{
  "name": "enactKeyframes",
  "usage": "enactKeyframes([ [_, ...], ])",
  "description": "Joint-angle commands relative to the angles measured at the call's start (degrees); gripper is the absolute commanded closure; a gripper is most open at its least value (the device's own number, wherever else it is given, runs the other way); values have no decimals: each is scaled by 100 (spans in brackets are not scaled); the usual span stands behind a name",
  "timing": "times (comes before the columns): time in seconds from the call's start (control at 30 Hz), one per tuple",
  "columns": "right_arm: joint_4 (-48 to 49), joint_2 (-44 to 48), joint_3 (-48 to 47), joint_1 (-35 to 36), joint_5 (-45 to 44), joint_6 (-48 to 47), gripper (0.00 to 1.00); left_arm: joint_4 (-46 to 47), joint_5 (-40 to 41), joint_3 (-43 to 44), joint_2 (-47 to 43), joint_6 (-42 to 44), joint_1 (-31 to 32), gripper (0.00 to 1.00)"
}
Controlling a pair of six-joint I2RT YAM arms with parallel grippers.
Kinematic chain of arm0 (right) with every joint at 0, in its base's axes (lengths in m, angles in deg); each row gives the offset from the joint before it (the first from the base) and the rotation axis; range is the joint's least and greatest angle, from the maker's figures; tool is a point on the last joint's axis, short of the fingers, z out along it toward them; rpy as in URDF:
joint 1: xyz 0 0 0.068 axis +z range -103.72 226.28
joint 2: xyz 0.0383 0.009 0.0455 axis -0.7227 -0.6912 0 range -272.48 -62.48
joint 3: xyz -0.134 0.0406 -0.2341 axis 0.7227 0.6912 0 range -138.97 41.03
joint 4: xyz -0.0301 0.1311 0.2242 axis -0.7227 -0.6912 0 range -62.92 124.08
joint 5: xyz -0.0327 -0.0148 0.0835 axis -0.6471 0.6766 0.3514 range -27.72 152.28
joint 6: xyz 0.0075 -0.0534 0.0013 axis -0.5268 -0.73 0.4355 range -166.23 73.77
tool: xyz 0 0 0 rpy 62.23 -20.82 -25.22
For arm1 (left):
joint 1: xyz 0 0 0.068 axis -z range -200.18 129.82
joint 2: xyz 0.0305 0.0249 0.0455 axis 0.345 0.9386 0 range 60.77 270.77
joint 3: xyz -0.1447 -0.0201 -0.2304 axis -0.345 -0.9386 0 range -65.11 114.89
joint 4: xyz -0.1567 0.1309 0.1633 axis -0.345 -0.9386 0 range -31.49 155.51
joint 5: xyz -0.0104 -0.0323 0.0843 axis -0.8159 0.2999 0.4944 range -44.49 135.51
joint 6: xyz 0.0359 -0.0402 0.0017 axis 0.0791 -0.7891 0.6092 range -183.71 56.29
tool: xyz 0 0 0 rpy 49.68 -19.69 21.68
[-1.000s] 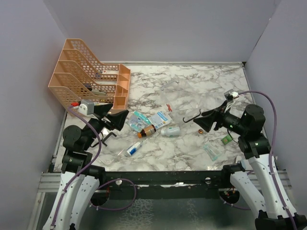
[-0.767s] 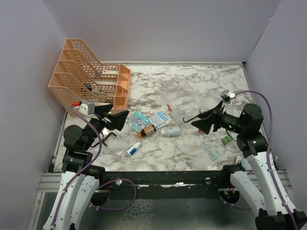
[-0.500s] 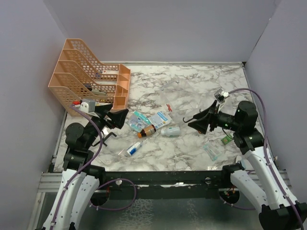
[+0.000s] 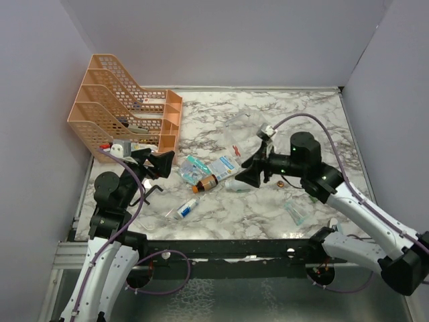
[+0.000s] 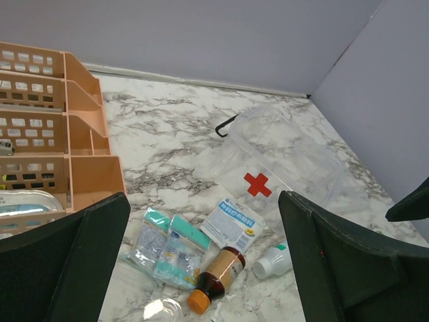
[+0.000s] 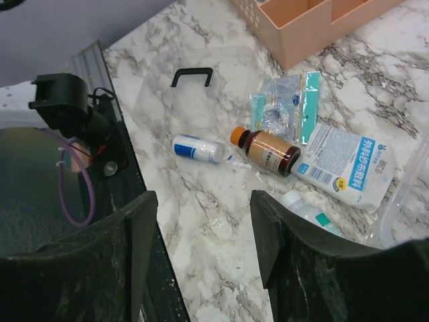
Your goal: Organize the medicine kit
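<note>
Left claw (image 5: pixel 202 201) first: jaws spread as wide as they go, nothing between them, touching nothing. Over to my right claw (image 6: pixel 201 201), hovering above the marble table (image 6: pixel 214 228) with its jaws apart and a clear gap between them, gripping nothing. Below it lie a brown bottle (image 6: pixel 268 151) and a small white bottle (image 6: pixel 198 149). The medicine kit (image 5: pixel 288 151), clear with a red cross, sits right of centre in my left wrist view, just beyond a blue-and-white packet (image 5: pixel 231 225).
</note>
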Motion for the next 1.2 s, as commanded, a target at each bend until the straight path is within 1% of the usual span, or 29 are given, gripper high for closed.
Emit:
enactKeyframes([
  [0.0,-721,-787,-761,847,-1811,-963,44,-40,310,19,-109,136,-30,1],
  [0.1,-1009,-1237,-1006,1217,-2413,-1320,47,-50,319,17,-109,151,-26,1],
  [0.23,-1248,-1751,-1202,1640,-3225,-1780,47,-61,300,25,-89,200,-28,1],
  [0.43,-1973,-2669,-1607,1948,-4208,-2249,47,-117,281,43,-68,265,-26,1],
  [0.53,-2113,-3029,-1653,2132,-4593,-2431,44,-138,322,49,-46,278,-26,1],
  [0.73,-2348,-3639,-1796,2341,-4810,-2614,38,-138,346,58,-16,288,-26,1],
  [0.93,-2204,-4199,-1892,2420,-5043,-2699,38,-187,409,69,-21,286,-27,1],
  [1.17,-1973,-4500,-1934,2427,-5025,-2812,38,-210,460,75,-17,288,-26,1],
])
